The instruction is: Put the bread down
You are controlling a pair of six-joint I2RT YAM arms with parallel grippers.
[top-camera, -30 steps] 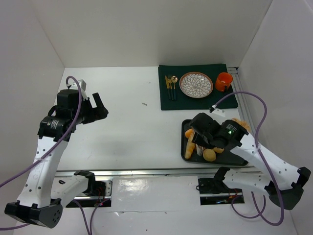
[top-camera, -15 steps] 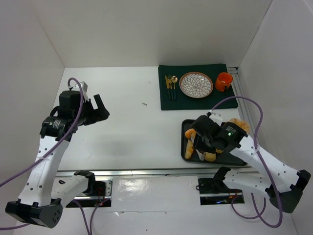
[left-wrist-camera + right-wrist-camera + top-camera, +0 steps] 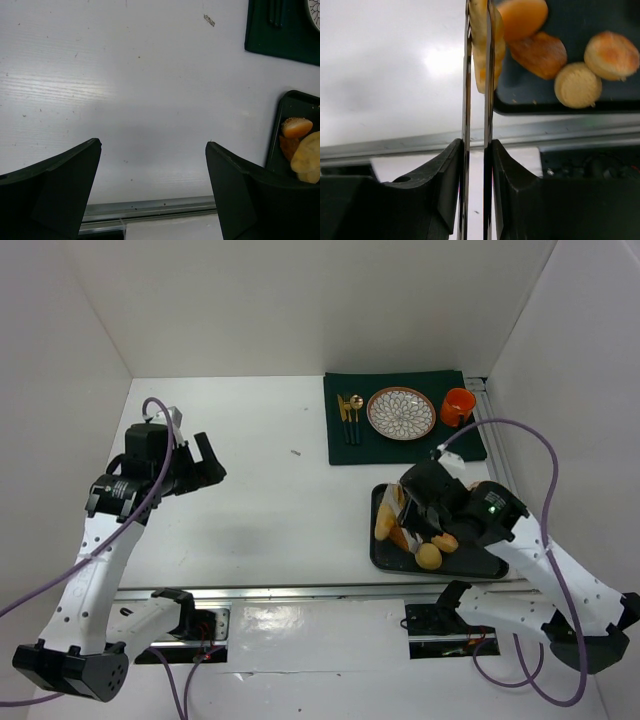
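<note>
Top view: the right jaws have lifted off the tray (image 3: pixel 482 573), clenched on tongs (image 3: pixel 398 502) pinching a bread slice (image 3: pixel 386 523) ahead of them; the plate (image 3: pixel 401 412) lies well beyond, beside a cup (image 3: pixel 458 407).

Left wrist: the left jaws are spread, bare surface (image 3: pixel 125 90) between.

Right wrist: the slice hangs past the tips; rolls (image 3: pixel 578 85) lie rightward.

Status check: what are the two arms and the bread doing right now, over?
Left gripper open, over bare table. Right gripper shut on tongs, tongs pinching a bread piece at the tray's left edge. Plate empty, path to it open.
</note>
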